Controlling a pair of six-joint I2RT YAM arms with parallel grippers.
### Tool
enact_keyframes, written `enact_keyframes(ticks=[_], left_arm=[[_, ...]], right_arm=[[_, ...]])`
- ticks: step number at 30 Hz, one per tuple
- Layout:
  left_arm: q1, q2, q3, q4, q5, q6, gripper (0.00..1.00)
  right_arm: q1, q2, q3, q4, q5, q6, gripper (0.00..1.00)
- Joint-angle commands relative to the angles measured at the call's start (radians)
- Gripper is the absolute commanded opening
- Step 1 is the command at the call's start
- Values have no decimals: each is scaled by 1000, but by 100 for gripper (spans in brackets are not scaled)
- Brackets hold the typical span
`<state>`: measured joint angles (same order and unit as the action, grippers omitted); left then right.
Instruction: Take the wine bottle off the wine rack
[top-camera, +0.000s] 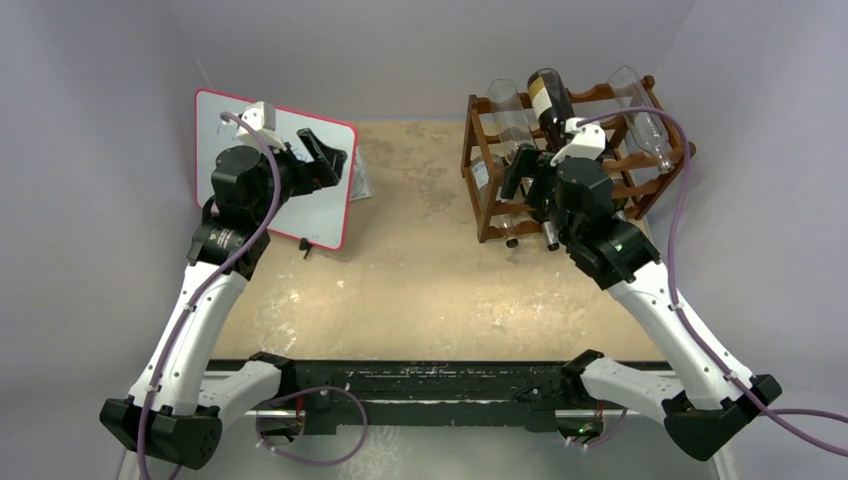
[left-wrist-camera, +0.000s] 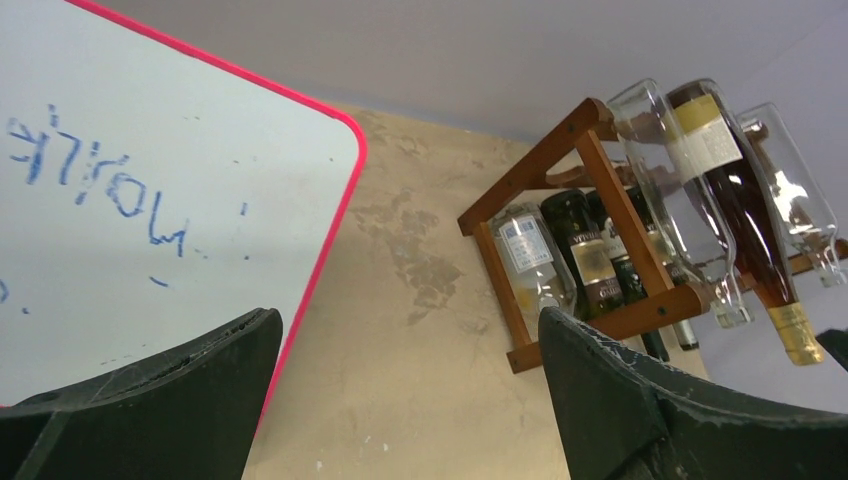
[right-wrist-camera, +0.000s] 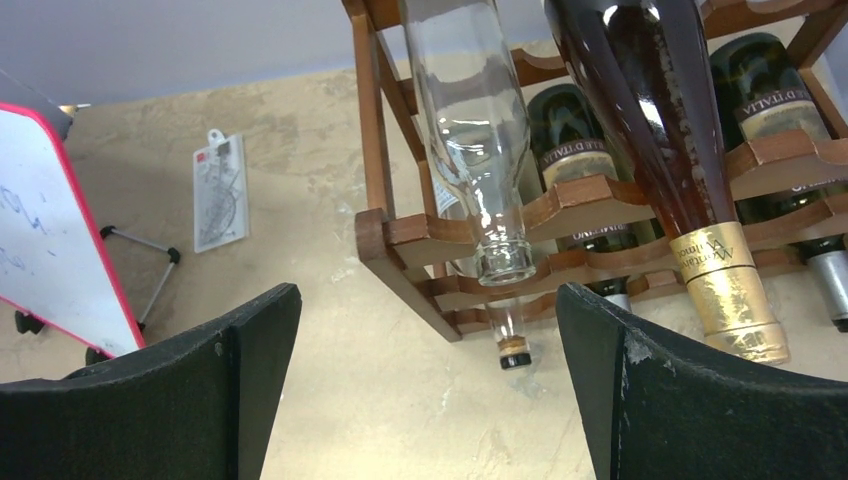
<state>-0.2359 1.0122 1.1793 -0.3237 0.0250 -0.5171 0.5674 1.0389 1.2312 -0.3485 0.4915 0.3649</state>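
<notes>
Seen from above: a tan table (top-camera: 420, 280) has a reddish-brown wine rack (top-camera: 476, 170) at its far right. The dark wine bottle (top-camera: 550, 100) lies on the rack's top tier, neck toward the arms. The right gripper (top-camera: 530, 185) hovers just before the rack, released and empty. The left gripper (top-camera: 322, 158) hangs over a red-edged whiteboard (top-camera: 225, 125), also released.

Left wrist: fingers wide apart, whiteboard at left, rack far right.

Right wrist: fingers spread, rack close ahead, the bottle's gold-foiled neck beside a clear bottle (right-wrist-camera: 470, 130).

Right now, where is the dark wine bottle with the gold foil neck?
In the top view, the dark wine bottle lies on the wine rack's top tier, at the table's far right, between two clear bottles.
</notes>
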Motion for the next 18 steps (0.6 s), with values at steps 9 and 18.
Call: enact_keyframes(ticks=[9,18], left_arm=[[5,15,-66,60,151,-76,100],[4,-17,-64,-3,121,-36,100]], right_arm=[[-162,127,111,20,-177,-100,100],[-253,292,287,32,-282,-169,100]])
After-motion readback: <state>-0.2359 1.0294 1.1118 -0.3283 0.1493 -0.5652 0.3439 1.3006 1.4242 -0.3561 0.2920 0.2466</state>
